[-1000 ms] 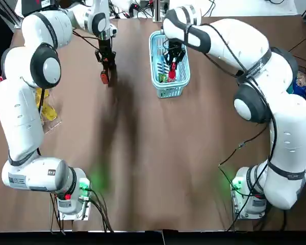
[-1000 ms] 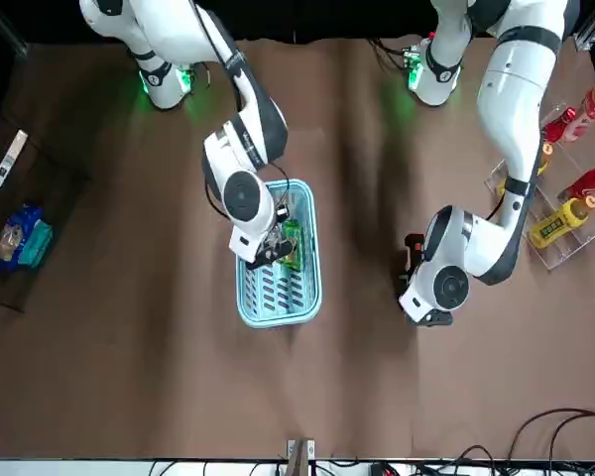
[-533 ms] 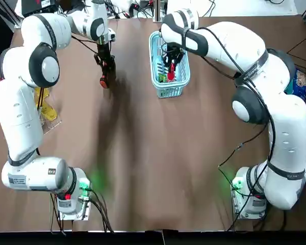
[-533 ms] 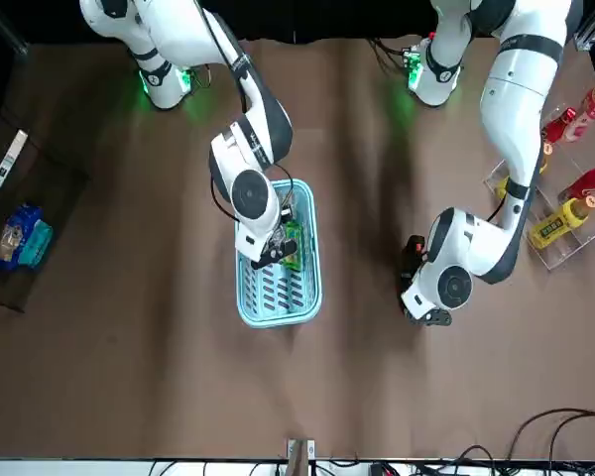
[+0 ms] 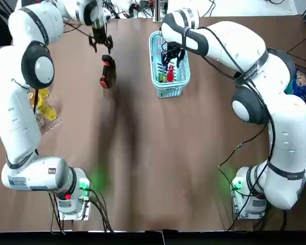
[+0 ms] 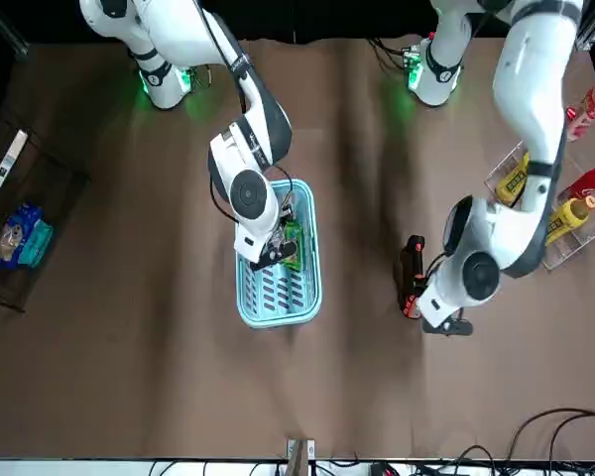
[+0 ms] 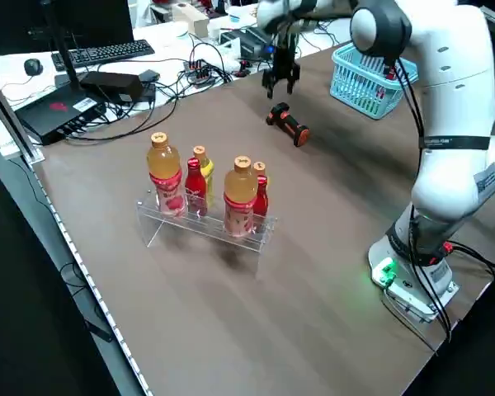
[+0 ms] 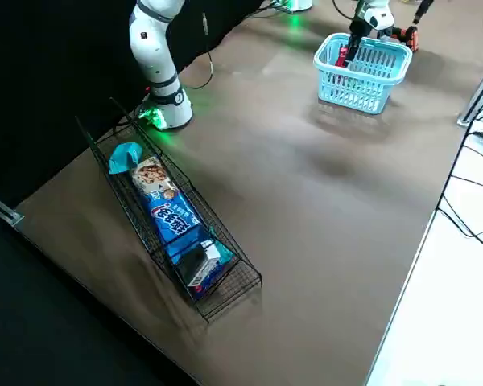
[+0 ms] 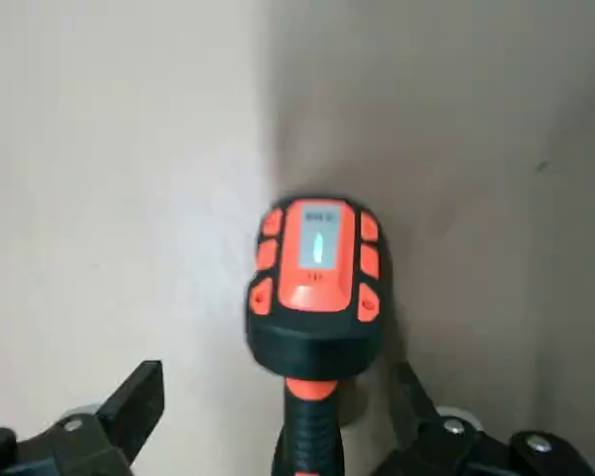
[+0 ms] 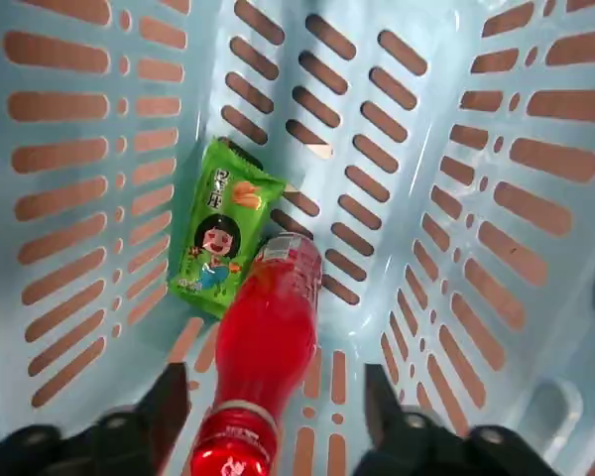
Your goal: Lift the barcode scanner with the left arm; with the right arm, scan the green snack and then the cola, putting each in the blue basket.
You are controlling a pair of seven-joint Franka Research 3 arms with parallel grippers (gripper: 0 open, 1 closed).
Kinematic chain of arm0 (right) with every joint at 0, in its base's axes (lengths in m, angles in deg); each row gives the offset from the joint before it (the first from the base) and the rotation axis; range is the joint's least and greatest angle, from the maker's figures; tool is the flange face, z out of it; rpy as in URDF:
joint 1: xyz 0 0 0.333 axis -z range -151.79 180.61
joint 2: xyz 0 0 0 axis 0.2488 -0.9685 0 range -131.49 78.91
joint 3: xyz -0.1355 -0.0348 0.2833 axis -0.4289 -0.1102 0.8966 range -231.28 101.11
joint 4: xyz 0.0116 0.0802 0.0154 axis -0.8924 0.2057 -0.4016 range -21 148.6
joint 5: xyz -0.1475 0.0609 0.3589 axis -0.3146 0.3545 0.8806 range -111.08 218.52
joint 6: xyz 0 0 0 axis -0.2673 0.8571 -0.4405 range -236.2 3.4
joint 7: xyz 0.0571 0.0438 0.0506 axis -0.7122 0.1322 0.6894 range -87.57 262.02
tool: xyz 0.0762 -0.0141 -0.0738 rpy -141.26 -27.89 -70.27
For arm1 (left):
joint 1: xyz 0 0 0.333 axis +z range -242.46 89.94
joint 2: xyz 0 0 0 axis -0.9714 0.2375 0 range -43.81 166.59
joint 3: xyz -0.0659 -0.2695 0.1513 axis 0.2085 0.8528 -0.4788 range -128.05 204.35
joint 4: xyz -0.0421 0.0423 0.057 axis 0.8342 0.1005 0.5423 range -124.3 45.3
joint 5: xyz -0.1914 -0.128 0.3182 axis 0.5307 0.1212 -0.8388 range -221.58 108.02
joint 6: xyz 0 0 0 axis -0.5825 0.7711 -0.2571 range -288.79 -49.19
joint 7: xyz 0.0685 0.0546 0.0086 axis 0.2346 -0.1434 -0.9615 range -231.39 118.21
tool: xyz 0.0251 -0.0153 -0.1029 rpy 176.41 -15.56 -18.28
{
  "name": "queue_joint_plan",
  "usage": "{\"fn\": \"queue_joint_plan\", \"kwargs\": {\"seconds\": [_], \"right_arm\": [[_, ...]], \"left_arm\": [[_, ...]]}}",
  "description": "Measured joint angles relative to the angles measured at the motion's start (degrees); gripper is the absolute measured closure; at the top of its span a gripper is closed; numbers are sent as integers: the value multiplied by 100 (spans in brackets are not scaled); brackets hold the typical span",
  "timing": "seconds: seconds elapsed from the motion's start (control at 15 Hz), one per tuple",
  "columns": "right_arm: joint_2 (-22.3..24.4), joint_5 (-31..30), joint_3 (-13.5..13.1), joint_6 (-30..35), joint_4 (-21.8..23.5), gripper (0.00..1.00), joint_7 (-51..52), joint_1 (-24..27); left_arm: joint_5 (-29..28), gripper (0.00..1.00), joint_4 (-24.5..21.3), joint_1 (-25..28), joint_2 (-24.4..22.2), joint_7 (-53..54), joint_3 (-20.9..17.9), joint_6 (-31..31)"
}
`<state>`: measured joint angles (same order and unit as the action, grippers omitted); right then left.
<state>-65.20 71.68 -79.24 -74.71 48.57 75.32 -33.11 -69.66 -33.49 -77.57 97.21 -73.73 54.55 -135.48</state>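
A robotics laboratory is indicated: two white robot arms [image 5: 20,117] are mounted on a brown table [image 5: 158,153], with green status lights [image 5: 84,184] lit at their bases. A black keyboard [image 7: 107,51], a mouse [image 7: 35,66] and tangled black cables [image 7: 194,78] are seen on the adjoining desk [image 7: 8,73] — and props are kept in a clear acrylic bottle rack [image 7: 202,224] and a black wire snack rack [image 8: 225,281].

orange-black scanner [image 9: 314,288], slotted blue basket [image 10: 446,109], green snack [image 10: 223,243], red bottle [image 10: 268,332].

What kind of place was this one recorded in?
Probably a robotics lab staging a shop checkout: barcode scanner and blue basket on the table, racked bottled drinks, a keyboard alongside.
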Motion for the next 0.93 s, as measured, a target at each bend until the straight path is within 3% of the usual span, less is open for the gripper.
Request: {"fn": "queue_joint_plan", "kwargs": {"seconds": [0.13, 0.4, 0.6, 0.8, 0.93], "right_arm": [[10, 0, -10, -12, -24, 5, 0, 0], [234, -1, -84, -34, -89, 1, -8, 33], [707, 0, -123, 60, -155, 1, -20, 280], [1247, -14, -150, 504, -160, 1, 2, 906], [1636, -28, -159, 867, -148, 1, 362, 1686]], "left_arm": [[0, 0, 59, 6, -412, 9, -1, 16], [0, 0, 70, 41, -1213, 15, -6, 362], [0, 0, 58, 163, -1556, 25, 10, 720], [0, 0, 67, 204, -1708, 34, 14, 988], [33, 0, 128, 143, -2034, 397, -113, 1327]]}}
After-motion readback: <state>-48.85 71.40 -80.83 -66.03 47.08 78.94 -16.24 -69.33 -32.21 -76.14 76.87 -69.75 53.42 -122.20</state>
